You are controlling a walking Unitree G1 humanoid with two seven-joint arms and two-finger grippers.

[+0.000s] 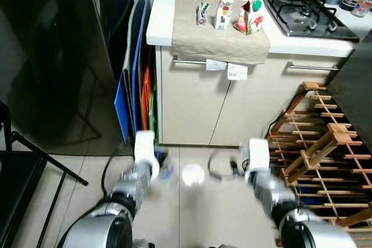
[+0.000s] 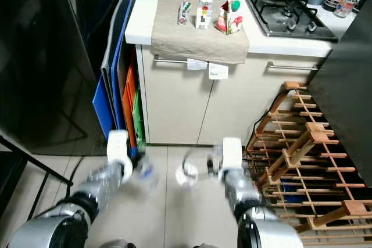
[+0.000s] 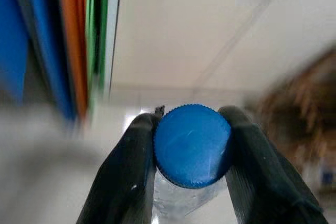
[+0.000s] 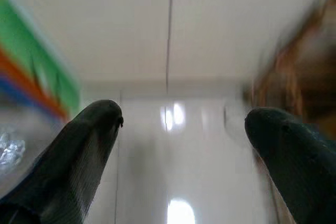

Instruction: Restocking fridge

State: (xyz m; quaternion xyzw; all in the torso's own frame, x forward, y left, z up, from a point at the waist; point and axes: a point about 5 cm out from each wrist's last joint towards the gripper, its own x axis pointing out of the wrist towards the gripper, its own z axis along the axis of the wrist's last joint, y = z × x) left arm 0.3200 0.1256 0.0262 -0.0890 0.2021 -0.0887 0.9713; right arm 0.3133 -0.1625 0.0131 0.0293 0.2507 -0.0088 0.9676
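Low in the frame, motion-blurred, the left pincer (image 3: 191,145) clamps a bottle's blue cap (image 3: 192,145), its clear body mostly hidden; the right pincer (image 4: 181,129) is spread, empty.

Left arm: extended forward and low; left gripper (image 3: 191,145) fingers closed on a blue-capped bottle (image 3: 192,145); right arm: extended alongside; right gripper (image 4: 184,124) fingers spread wide, holding nothing.

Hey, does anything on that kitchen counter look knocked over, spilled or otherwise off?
Mostly tidy. On the beige cloth, one small can seems to lie on its side beside two upright cartons. The cloth overhangs the counter edge, covering the top of the cabinet doors. No spill shows.
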